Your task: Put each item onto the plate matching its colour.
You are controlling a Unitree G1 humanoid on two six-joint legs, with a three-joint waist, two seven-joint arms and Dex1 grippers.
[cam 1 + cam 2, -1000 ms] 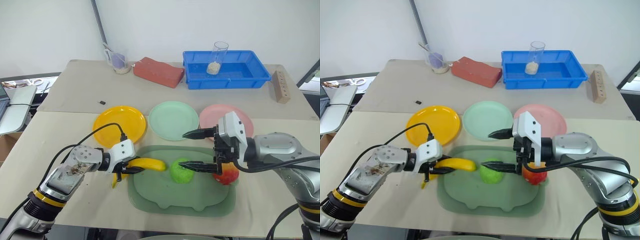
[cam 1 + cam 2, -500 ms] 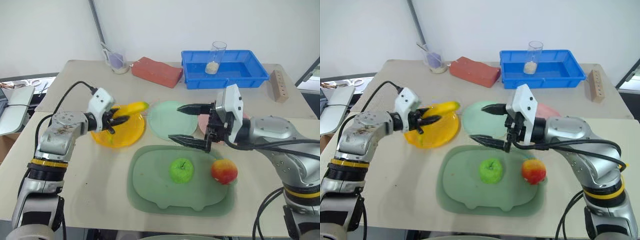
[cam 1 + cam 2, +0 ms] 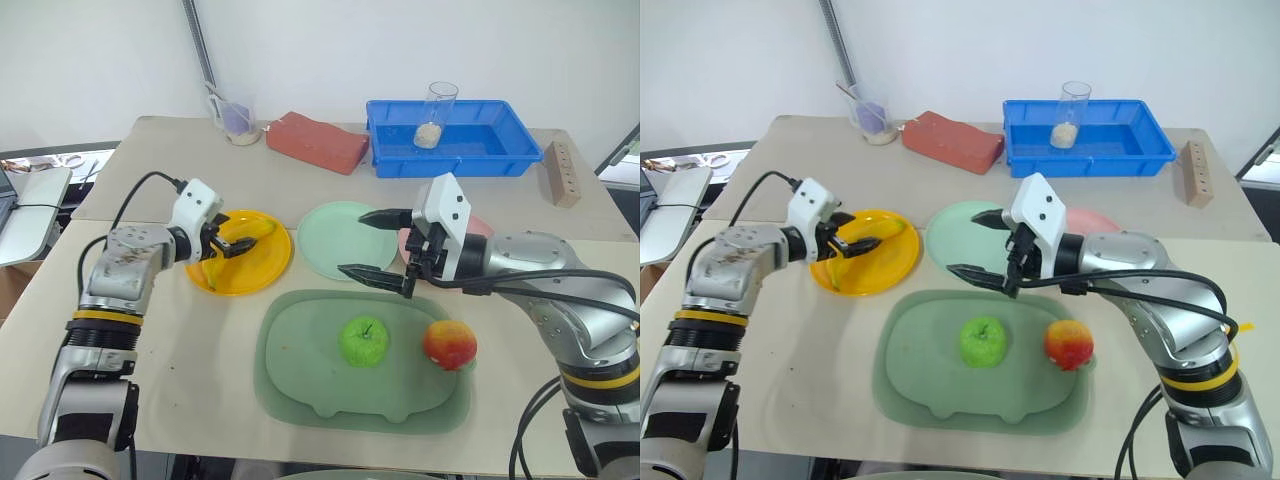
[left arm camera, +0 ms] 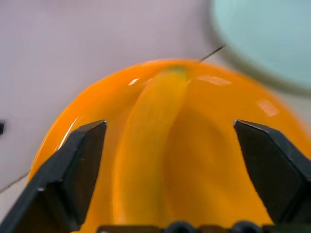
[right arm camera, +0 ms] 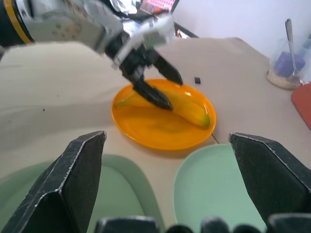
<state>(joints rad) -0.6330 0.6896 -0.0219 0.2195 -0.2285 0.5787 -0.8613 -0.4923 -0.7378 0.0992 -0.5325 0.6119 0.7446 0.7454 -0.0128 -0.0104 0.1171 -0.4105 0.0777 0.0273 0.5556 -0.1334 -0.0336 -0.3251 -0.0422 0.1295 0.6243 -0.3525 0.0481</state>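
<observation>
The banana (image 3: 238, 240) lies on the yellow plate (image 3: 262, 274), with the left gripper (image 3: 232, 246) over it, fingers spread and clear of the fruit. The right gripper (image 3: 372, 245), fingers spread and empty, hangs above the mint green plate (image 3: 330, 240), partly hiding the pink plate (image 3: 484, 228). The green apple (image 3: 364, 341) and red-and-yellow apple (image 3: 449, 344) rest apart on the dull-green tray (image 3: 300, 375).
</observation>
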